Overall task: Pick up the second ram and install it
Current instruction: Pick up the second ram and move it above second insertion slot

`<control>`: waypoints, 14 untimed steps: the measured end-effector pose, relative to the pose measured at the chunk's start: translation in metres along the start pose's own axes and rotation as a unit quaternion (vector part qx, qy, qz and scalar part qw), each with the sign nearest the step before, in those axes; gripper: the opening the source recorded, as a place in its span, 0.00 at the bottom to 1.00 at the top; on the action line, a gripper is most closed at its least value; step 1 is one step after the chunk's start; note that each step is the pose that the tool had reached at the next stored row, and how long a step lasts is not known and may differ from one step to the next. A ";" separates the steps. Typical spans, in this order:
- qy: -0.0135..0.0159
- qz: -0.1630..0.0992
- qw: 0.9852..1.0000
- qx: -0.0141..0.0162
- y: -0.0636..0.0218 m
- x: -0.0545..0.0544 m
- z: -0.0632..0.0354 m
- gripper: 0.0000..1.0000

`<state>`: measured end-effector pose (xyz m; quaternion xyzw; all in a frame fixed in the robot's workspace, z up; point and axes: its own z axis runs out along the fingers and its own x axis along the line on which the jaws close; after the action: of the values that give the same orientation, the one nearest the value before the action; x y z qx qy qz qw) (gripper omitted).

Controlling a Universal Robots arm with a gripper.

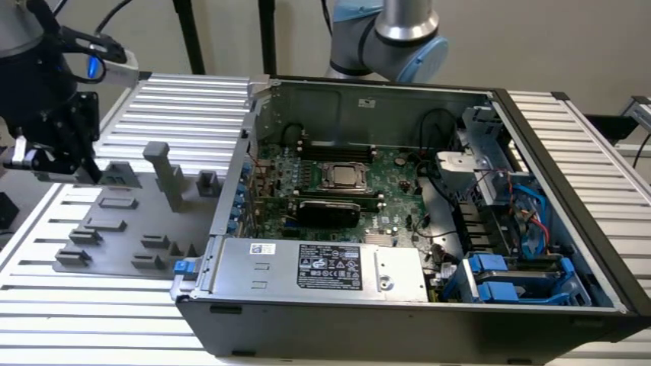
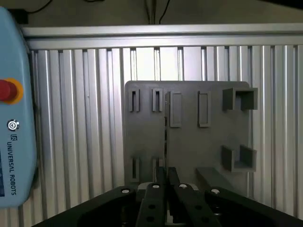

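My gripper (image 1: pixel 87 174) hangs over the grey fixture plate (image 1: pixel 122 229) at the exterior view's left, outside the open computer case (image 1: pixel 407 320). In the wrist view the gripper (image 2: pixel 166 172) has its fingers nearly together. They are shut on the second ram (image 2: pixel 165 132), which shows edge-on as a thin dark line running away from the fingertips above the plate (image 2: pixel 189 142). The slotted holders (image 2: pixel 135 100) on the plate stand empty. The green motherboard (image 1: pixel 392 171) with its silver processor (image 1: pixel 344 177) lies inside the case, well off to the exterior view's right of the gripper.
Tall grey posts (image 1: pixel 158 164) rise from the fixture plate close to the gripper. The case wall (image 1: pixel 239 164) stands between plate and motherboard. A power supply (image 1: pixel 325 267) and blue drive bays (image 1: pixel 519 278) fill the case front. A light blue pendant (image 2: pixel 14 109) lies on the slatted table (image 2: pixel 75 118).
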<state>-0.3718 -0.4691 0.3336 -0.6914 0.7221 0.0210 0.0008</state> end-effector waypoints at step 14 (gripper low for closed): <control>0.000 0.000 1.000 -0.003 -0.0416 -0.004 -0.0648 0.14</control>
<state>-0.3283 -0.4691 0.3972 -0.6917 0.7218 0.0231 -0.0012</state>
